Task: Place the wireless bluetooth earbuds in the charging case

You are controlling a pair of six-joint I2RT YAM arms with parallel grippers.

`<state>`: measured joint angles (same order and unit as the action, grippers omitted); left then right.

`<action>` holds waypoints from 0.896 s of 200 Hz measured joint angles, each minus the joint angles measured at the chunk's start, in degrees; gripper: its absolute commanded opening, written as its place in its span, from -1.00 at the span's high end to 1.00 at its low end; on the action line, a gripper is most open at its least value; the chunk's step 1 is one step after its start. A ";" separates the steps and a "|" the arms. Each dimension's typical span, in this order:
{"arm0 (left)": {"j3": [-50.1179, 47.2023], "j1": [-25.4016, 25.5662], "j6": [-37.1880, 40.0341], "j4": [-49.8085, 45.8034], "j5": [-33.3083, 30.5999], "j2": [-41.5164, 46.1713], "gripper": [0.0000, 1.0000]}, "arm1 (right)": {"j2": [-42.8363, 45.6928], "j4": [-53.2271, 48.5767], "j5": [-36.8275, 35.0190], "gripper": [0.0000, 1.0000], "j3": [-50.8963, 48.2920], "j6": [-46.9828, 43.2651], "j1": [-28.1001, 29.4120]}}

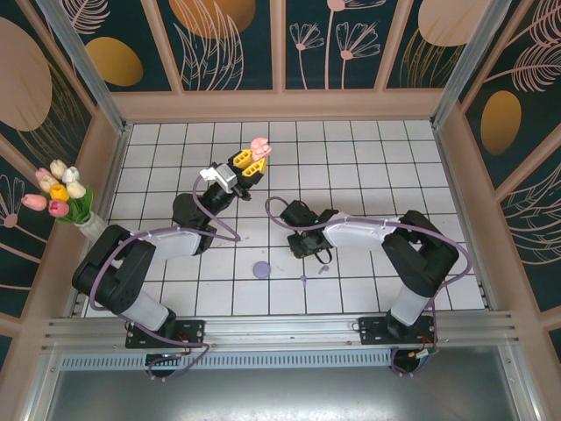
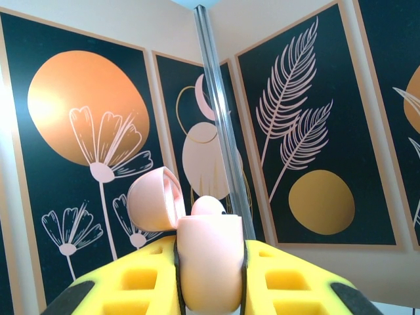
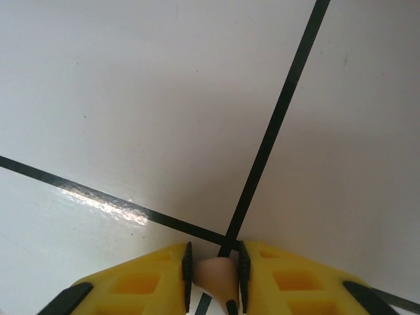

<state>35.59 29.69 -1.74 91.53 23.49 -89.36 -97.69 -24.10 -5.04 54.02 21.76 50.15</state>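
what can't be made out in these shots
- Right wrist view: the pale pink piece between the right gripper fingers is cut off by the bottom edge. Whether the pads already pinch it is unclear.
- Top view: that gripper's fingertips are hidden under its own wrist.
- Left wrist view: the charging case front wall hides its sockets.
- Top view: the purple specks are too small to identify.

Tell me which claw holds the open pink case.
The left claw grips the pink case, whose lid stands open; the right claw pinches a tiny pale pink earbud instead.
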 measured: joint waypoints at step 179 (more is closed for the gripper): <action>-0.02 0.00 -0.37 0.00 0.00 0.00 1.00 | -0.24 -0.35 -1.79 0.33 0.37 13.38 0.22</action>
<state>35.57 29.69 -2.11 91.53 23.49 -89.36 -97.93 -24.45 -6.83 54.39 35.14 50.37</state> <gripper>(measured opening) 0.235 0.335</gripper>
